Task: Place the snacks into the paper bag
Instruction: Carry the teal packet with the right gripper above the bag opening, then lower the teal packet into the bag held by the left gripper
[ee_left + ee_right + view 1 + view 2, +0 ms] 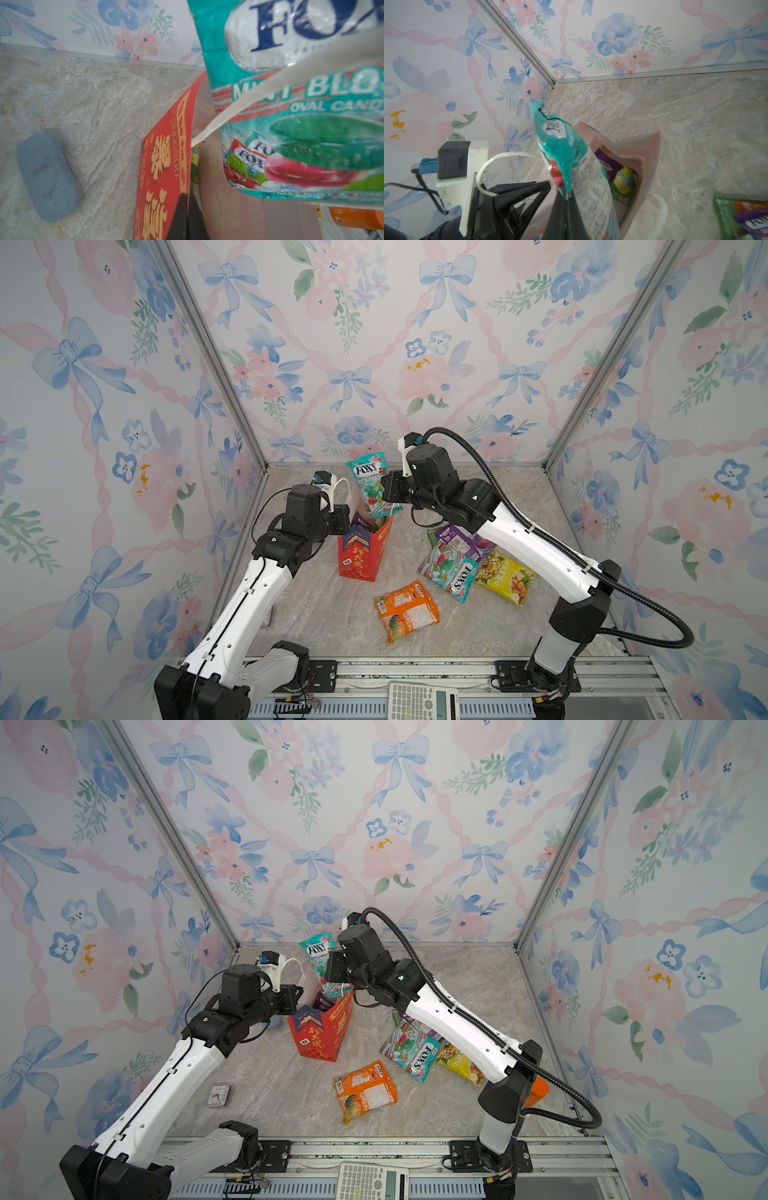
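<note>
Left wrist view, unlike right, shows blue case [48,176] near paper bag [164,166].

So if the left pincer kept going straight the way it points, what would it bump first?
Probably the teal FOX'S packet hanging over the paper bag, though depth is unclear. The left pincer is clamped on the bag's wall.

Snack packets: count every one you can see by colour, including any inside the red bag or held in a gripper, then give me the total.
Teal: 2 (held teal packet, tabletop teal packet)
Purple: 2 (bagged purple packet, tabletop purple packet)
Green: 2 (bagged green packet, tabletop green packet)
Yellow: 1 (yellow packet)
Orange: 1 (orange packet)
Total: 8
</note>
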You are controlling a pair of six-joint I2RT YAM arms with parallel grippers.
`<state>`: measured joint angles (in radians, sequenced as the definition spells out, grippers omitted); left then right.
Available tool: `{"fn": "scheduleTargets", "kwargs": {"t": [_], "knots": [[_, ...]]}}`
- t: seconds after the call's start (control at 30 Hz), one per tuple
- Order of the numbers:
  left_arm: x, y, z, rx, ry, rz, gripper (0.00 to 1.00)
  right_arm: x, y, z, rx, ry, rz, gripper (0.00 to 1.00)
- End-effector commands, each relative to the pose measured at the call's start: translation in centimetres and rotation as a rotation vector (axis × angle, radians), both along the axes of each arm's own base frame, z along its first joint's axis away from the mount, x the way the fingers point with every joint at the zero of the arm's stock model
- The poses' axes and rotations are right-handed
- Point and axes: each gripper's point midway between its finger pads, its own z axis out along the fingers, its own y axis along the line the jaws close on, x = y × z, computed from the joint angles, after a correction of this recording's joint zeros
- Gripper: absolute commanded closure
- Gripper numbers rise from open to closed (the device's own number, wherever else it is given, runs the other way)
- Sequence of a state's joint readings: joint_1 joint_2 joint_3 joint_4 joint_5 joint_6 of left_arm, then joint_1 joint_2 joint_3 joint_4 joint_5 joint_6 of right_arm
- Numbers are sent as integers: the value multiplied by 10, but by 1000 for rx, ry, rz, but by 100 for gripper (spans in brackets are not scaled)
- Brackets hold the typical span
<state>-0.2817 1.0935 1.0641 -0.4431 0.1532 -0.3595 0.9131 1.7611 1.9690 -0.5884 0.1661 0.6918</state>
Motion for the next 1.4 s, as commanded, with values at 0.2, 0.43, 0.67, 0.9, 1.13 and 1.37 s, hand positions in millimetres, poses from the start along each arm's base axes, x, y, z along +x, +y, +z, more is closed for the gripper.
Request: {"fn": "scheduleTargets", "kwargs": {"t": [0.2,0.43,0.67,0.9,1.13,1.37], "knots": [[-1,3,19,-7,-79,-1,100,-10,-2,22,169,28,-67,100],[-2,3,18,-9,-83,-1,100,-10,7,30,204,35,-49,100],[-3,4,18,-7,-88,3,100,-17,2,26,194,38,-60,100],[-2,4,18,-7,-87,2,100,-19,-6,11,169,48,-92,100],[-2,5,17,-5,-86,7,100,-23,-17,12,167,43,-110,100],[-1,5,17,-7,-84,8,100,-23,-17,-1,147,69,-113,100]]}}
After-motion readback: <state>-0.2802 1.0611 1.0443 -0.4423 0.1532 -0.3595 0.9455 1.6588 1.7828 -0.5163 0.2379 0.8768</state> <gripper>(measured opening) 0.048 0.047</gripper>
